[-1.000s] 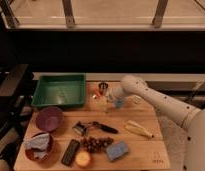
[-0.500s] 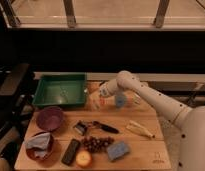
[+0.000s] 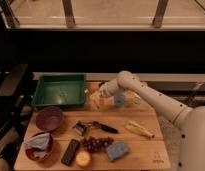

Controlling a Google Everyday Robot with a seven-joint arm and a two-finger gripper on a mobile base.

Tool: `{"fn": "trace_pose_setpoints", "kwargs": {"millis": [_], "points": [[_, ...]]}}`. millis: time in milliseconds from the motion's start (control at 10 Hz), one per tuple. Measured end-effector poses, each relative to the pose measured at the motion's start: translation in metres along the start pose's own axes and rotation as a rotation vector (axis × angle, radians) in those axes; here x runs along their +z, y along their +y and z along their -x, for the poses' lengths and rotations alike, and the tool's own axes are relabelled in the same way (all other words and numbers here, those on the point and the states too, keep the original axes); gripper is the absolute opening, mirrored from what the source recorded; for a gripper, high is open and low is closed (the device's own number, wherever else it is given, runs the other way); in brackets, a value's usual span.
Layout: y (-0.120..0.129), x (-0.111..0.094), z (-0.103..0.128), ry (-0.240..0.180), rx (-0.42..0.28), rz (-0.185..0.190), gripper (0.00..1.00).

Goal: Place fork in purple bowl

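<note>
The purple bowl (image 3: 48,118) stands at the left of the wooden table, in front of the green tray (image 3: 42,102). A faint slim pale shape lies inside the tray and may be the fork (image 3: 61,92); I cannot tell for sure. My gripper (image 3: 98,96) hangs from the white arm that reaches in from the right. It is low over the table, just off the tray's right edge and well to the right of and behind the bowl. Something slim and pale shows in it.
A reddish-brown bowl with a grey cloth (image 3: 38,145) sits front left. A black-handled utensil (image 3: 98,126), grapes (image 3: 96,144), a blue sponge (image 3: 117,150), a dark flat object (image 3: 71,151) and a yellowish item (image 3: 140,130) lie across the table. A small blue thing (image 3: 119,101) is under the arm.
The arm has swung left across the back of the table, so the gripper now sits beside the tray's right edge. The objects on the table have not moved.
</note>
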Motion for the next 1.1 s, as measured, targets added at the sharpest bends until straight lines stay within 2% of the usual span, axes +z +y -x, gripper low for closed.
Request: {"fn": "trace_pose_setpoints", "kwargs": {"millis": [200, 500, 600, 700, 800, 900, 1100], "points": [[0.021, 0.001, 0.007, 0.013, -0.069, 0.035, 0.0], [0.085, 0.024, 0.034, 0.039, -0.236, 0.137, 0.0], [0.106, 0.035, 0.043, 0.04, -0.277, 0.182, 0.0], [0.136, 0.05, 0.052, 0.045, -0.334, 0.258, 0.0], [0.154, 0.059, 0.056, 0.052, -0.373, 0.303, 0.0], [0.161, 0.063, 0.058, 0.054, -0.39, 0.323, 0.0], [0.159, 0.061, 0.058, 0.052, -0.388, 0.32, 0.0]]}}
